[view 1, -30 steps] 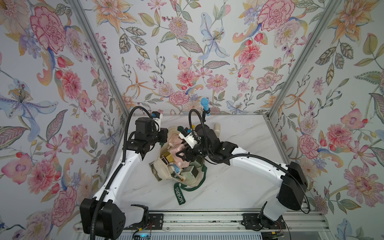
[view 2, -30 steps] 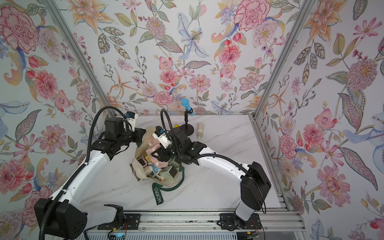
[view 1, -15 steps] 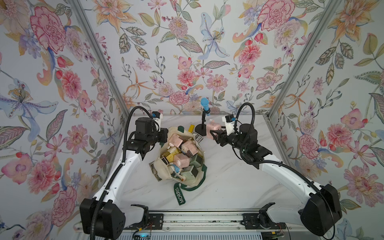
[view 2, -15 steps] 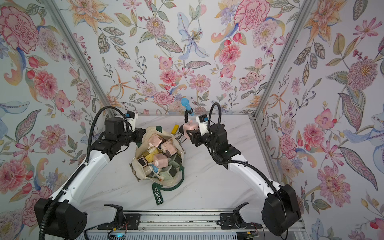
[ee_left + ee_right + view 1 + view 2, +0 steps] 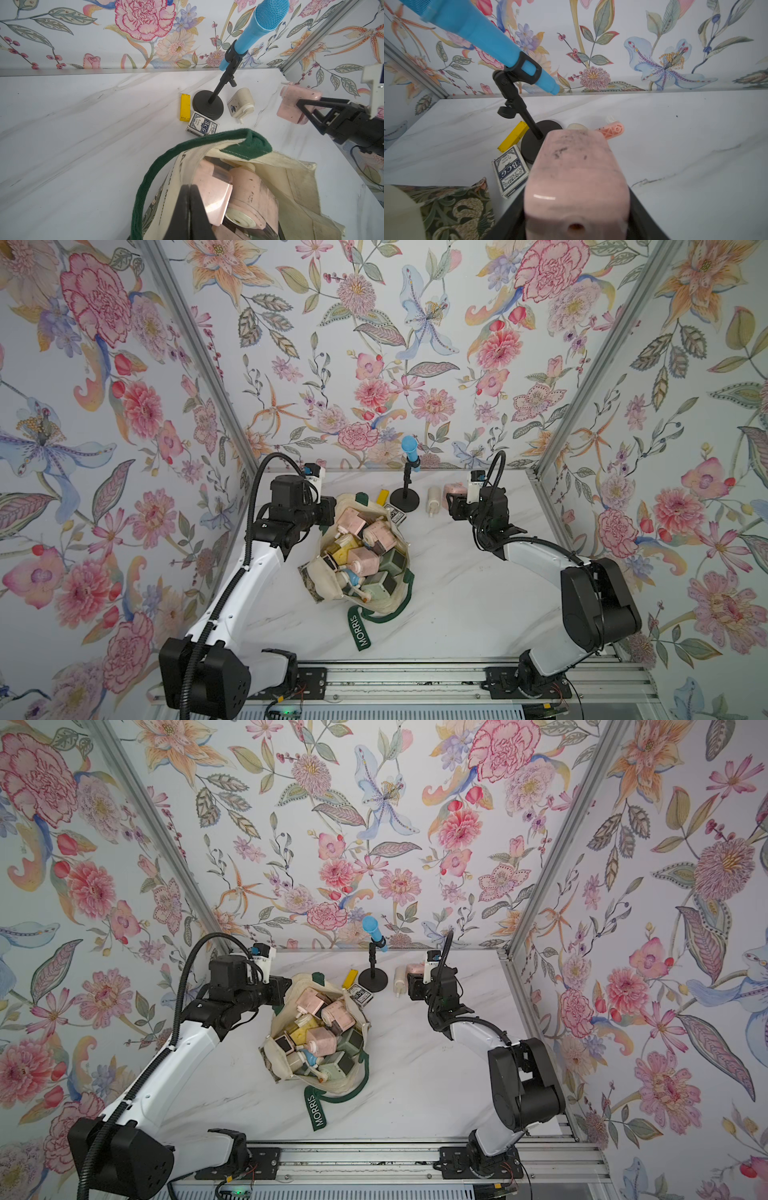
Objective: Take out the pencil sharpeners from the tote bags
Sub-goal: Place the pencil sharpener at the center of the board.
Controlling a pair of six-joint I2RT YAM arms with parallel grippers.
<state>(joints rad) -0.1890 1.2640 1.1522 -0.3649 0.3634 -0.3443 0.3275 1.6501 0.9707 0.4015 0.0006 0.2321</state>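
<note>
In both top views the camera is looking steeply down from high above the desk's (image 5: 457, 614) near edge, taking in the whole surface. The left wrist camera is peering close over the tote bag (image 5: 295, 180) toward the far edge. The right wrist camera is facing that edge too, right behind a pink pencil sharpener (image 5: 575, 182). Both are catching the microphone stand (image 5: 207, 106).

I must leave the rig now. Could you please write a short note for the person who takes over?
The left gripper is shut at the rim of the tote bag; whether it pinches the cloth, I cannot tell.
The right gripper is shut on a pink sharpener near the back of the table, beside a cream sharpener that lies there already.
Done: the cream sharpener is out.
Left: put the pink sharpener down, then empty the pile of sharpeners in the bag.
</note>
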